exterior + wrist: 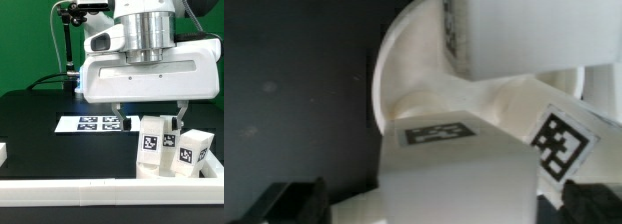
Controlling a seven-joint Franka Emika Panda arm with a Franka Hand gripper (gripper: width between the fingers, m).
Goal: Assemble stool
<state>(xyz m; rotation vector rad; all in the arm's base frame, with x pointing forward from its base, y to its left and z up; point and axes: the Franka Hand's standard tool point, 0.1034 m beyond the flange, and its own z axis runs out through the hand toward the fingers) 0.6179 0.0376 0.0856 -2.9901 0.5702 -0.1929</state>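
From my remote station I see a black surface (pixel 35 115) fenced along its near edge by a white border rail (pixel 100 192), with the marker board (pixel 95 123) lying flat mid-surface and green backdrop walls (pixel 28 40) behind. The hand (pixel 150 112) hangs just above a cluster of tagged leg blocks (pixel 163 148) standing at the exterior view's right near the rail; its fingers (pixel 183 110) stand spread, gripping nothing I can make out. The wrist view shows a tagged block (pixel 446 135) against the curved white seat (pixel 411 70), with dark fingertips (pixel 295 203) at the frame edge.
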